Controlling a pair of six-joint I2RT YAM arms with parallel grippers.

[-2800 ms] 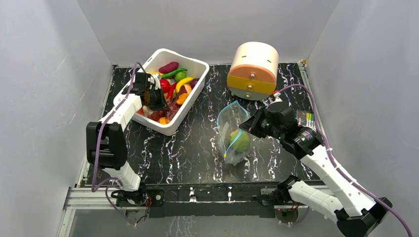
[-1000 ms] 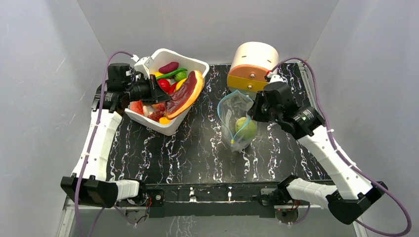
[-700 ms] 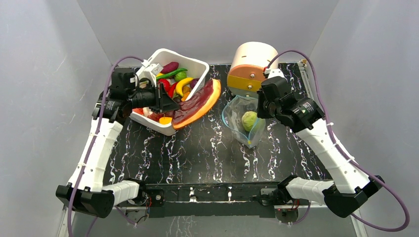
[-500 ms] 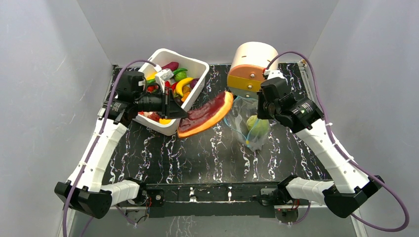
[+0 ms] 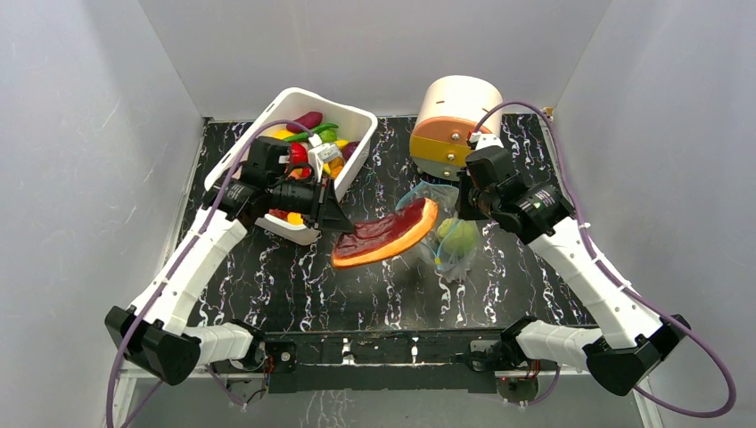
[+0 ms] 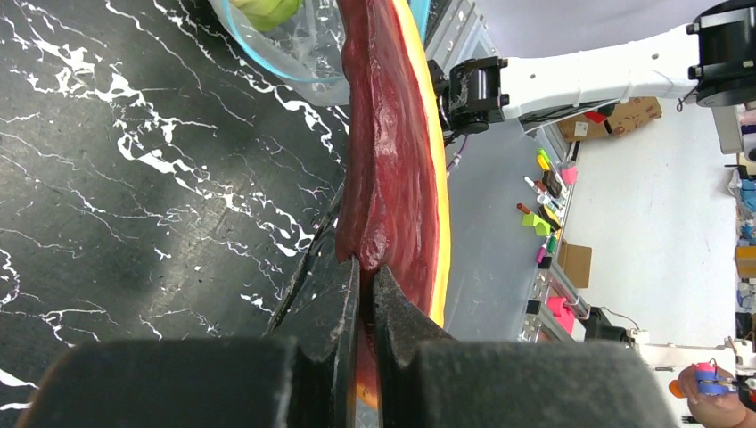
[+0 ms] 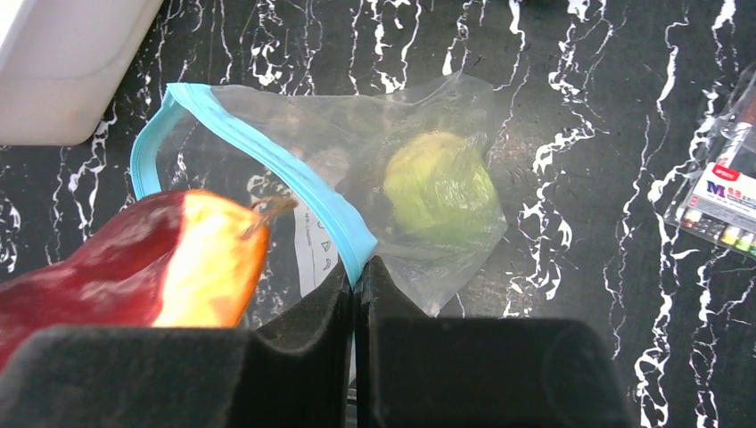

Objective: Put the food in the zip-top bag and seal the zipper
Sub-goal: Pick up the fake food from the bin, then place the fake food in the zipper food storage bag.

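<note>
My left gripper (image 5: 337, 223) (image 6: 366, 267) is shut on the end of a flat dark-red piece of food with an orange-yellow edge (image 5: 383, 236) (image 6: 392, 152), holding it above the table. Its far tip nears the mouth of the zip-top bag (image 5: 455, 254) (image 7: 419, 116). My right gripper (image 5: 464, 207) (image 7: 354, 263) is shut on the blue zipper (image 7: 294, 169), holding the bag's mouth up and open toward the red piece (image 7: 134, 267). A round green food (image 5: 459, 234) (image 7: 437, 183) lies inside the bag.
The white bin (image 5: 352, 120) with several toy foods stands at the back left, behind my left arm. A round cream and orange container (image 5: 456, 125) lies behind the bag. A pack of markers (image 7: 727, 201) lies at the table's right edge.
My left gripper has carried the red piece out of the bin and rightward to the bag's mouth. My right gripper lifted the bag by its zipper and shifted it slightly.
</note>
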